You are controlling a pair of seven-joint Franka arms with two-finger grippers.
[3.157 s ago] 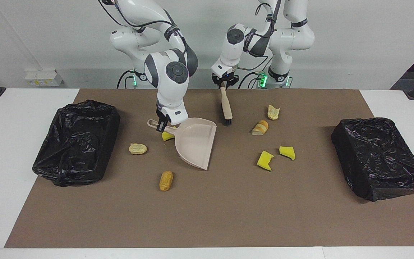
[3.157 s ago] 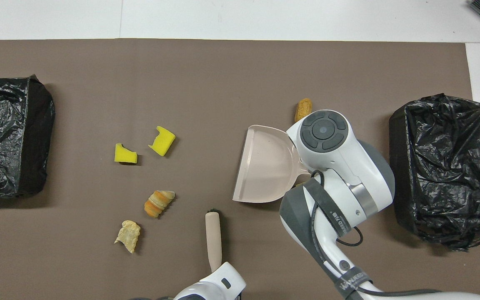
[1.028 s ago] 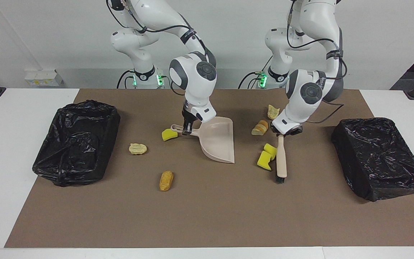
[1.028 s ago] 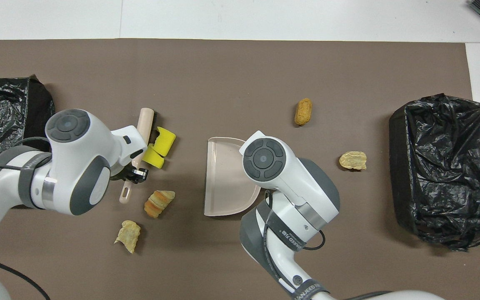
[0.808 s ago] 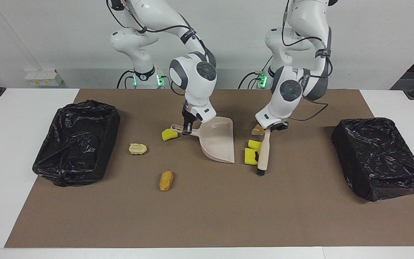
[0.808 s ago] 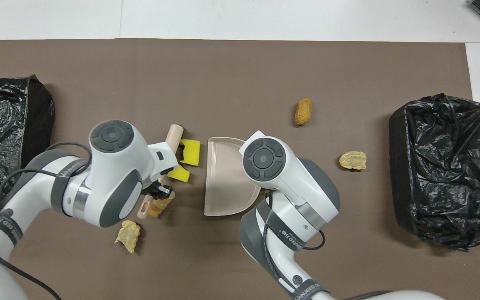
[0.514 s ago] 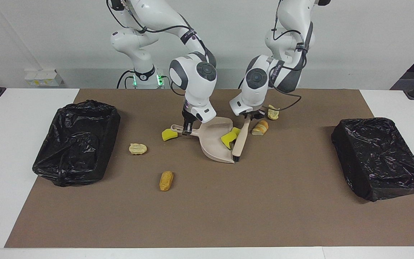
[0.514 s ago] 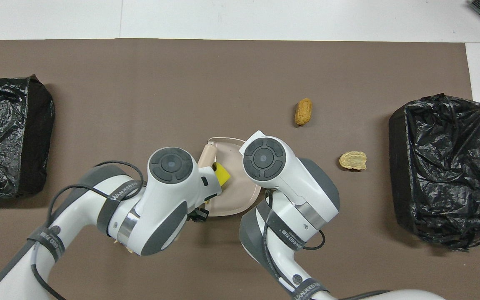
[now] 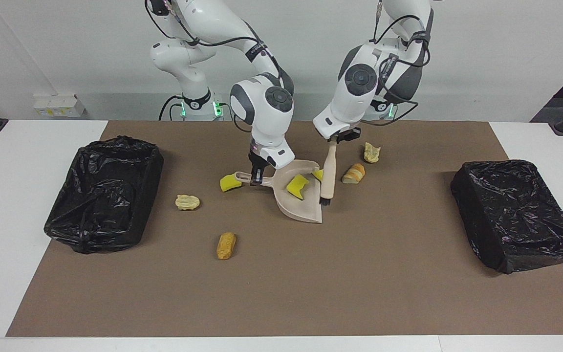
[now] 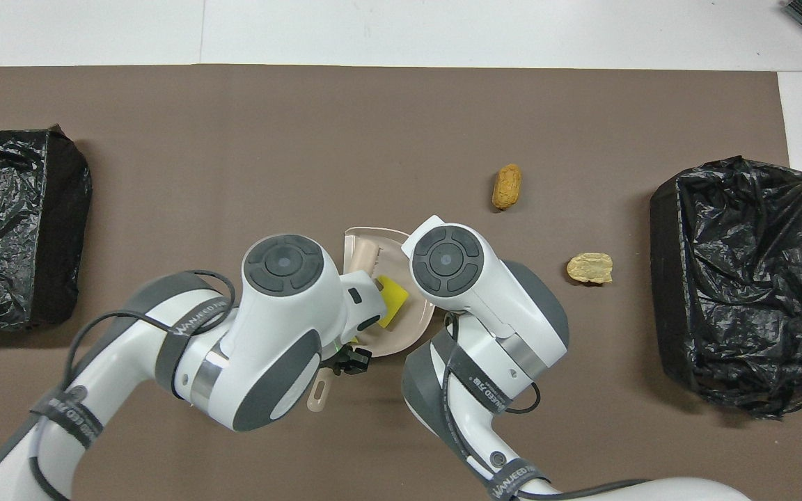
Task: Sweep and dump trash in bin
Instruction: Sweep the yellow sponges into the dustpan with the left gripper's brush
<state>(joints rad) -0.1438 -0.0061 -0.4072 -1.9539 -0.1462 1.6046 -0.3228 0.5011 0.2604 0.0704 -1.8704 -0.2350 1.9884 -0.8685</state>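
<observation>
The right gripper (image 9: 256,175) is clamped on the dustpan (image 9: 297,203) handle, the pan resting on the worktop (image 9: 281,293). One yellow sponge chunk (image 9: 297,187) lies in the pan; another (image 9: 230,183) sits just beside this gripper, toward the right arm's end. The left gripper (image 9: 341,138) pinches the brush (image 9: 328,173), bristles at the pan's open edge, a third chunk (image 9: 317,174) against it. Bread pieces (image 9: 355,173) lie scattered well apart, some near each black bin (image 9: 103,193).

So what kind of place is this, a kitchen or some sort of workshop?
Probably a robot test lab, not a kitchen: two white arms are bolted at a table with a brown mat, staged scraps like a yellow sponge chunk in a dustpan, and bag-lined bins at each end.
</observation>
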